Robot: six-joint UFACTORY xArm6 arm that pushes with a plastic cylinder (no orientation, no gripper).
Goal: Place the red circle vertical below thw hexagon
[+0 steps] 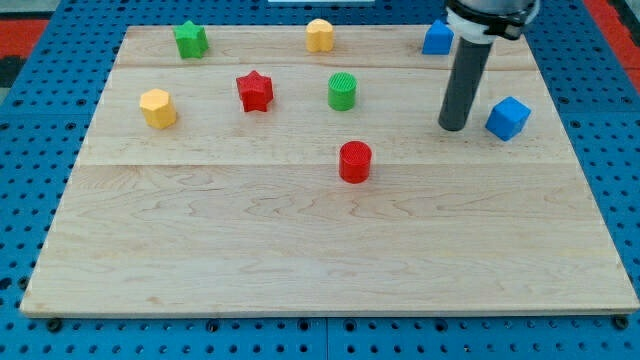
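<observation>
The red circle (pixel 355 161) stands near the middle of the wooden board. The yellow hexagon (pixel 158 108) sits at the view's left, well apart from it. My tip (pixel 453 127) touches the board at the view's right, about a hundred pixels right of the red circle and slightly above it, just left of a blue cube (pixel 508 118). The tip touches no block.
A red star (pixel 255 91) and a green cylinder (pixel 342 91) lie above the red circle. A green star (pixel 190 40), a yellow block (pixel 319 35) and a second blue block (pixel 437 38) line the board's top edge. The board (pixel 300 260) lies on a blue perforated table.
</observation>
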